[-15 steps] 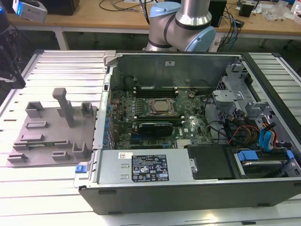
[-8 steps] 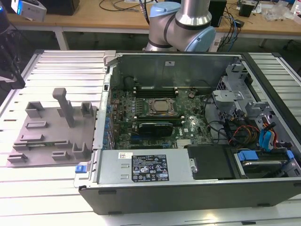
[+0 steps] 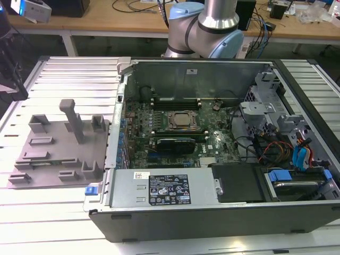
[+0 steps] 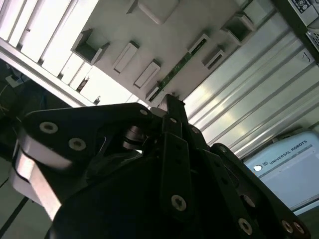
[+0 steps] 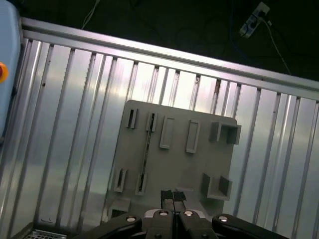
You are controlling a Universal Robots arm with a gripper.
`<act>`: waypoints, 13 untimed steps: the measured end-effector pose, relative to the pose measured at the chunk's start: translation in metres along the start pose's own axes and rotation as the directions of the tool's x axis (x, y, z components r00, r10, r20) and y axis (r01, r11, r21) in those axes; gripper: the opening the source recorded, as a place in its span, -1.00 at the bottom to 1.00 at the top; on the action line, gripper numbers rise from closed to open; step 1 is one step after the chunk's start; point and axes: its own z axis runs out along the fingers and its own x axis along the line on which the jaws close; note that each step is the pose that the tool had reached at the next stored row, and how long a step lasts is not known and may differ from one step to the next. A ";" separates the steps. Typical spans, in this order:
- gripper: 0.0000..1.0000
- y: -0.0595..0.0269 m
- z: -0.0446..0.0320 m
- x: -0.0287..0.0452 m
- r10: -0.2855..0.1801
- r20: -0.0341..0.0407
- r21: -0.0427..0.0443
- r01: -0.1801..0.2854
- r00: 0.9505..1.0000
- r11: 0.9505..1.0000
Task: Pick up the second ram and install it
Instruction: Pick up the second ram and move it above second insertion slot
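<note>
Above the grey tray (image 5: 199,159) on the ribbed metal table (image 5: 65,124) hangs the gripper (image 5: 173,195), and the first wrist view looks straight down past it. Its jaws are pressed together, with nothing between them. The second ram (image 5: 146,152) stands on its long edge in the tray, with each end in a small slotted holder (image 5: 141,183). From above we see it as a thin dark line, and in the second wrist view its green edge shows between the same holders. The gripper is near one end of the stick, a little to the side, and does not touch it. The open computer case (image 3: 212,202) sits just beside the tray, on the exterior view's right.

We judge that the step in hand is the approach for the pick, and the task is at its beginning. To do it well, we think the jaws must be spread before the gripper goes down, because closed tips would press on the thin edge. The gripper should come over the middle of the stick, not over its end, so that the stick does not tilt. The fingers should meet the two flat faces squarely. The holders are tight at both ends, so a straight pull upward, with no twisting, seems the safest way for this fragile board.
</note>
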 end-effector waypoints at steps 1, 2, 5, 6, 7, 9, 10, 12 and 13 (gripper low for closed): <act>-0.84 0.0000 0.0000 0.0000 -0.011 0.000 0.000 0.011 1.000 1.000; -0.84 0.0000 0.0000 0.0000 -0.022 -0.001 -0.001 0.022 1.000 1.000; -0.84 0.0000 0.0000 0.0000 -0.054 -0.002 -0.001 0.054 0.999 0.999; -0.84 0.0000 0.0000 0.0000 -0.062 -0.002 -0.002 0.062 0.998 0.998; -0.84 0.0000 0.0000 0.0000 -0.063 -0.002 -0.002 0.063 0.998 0.998; -0.84 0.0000 0.0001 0.0000 -0.050 -0.002 -0.001 0.050 0.999 0.999; -0.84 0.0000 0.0003 -0.0001 -0.034 -0.001 -0.001 0.034 0.999 0.999; -0.84 0.0000 0.0009 -0.0001 0.010 0.001 0.000 -0.010 1.000 1.000; -0.84 0.0000 0.0011 0.0000 0.025 0.002 0.001 -0.025 1.000 1.000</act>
